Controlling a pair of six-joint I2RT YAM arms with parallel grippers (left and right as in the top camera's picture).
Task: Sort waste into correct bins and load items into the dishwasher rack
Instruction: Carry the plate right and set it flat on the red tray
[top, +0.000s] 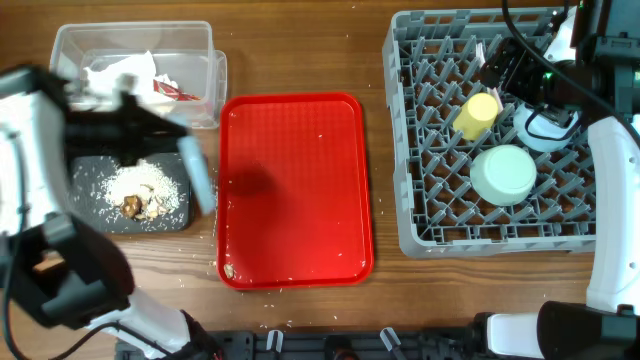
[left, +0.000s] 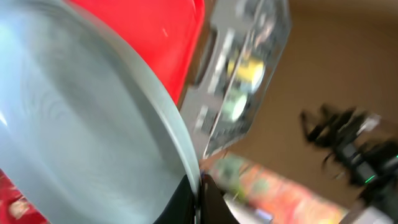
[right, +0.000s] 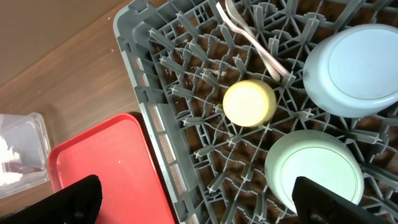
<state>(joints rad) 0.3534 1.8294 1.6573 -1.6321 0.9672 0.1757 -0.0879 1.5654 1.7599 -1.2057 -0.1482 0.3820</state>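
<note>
Grey rack (right: 163, 93) fills most of the frame. Inside it:
- yellow cup (right: 249, 103), bottom up
- mint-green bowl (right: 314, 173), inverted, near the cup
- light blue bowl (right: 354, 62), upper right
- white spoon (right: 252, 34), lying across the pegs

Red tray (right: 106, 165) lies just beside the rack. Right gripper (right: 196, 186): dark fingers spread wide, nothing between them.

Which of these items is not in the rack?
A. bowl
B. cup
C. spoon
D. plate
D: the plate is held in the left gripper by the black tray, while the cup, bowl and spoon lie in the rack.
</note>
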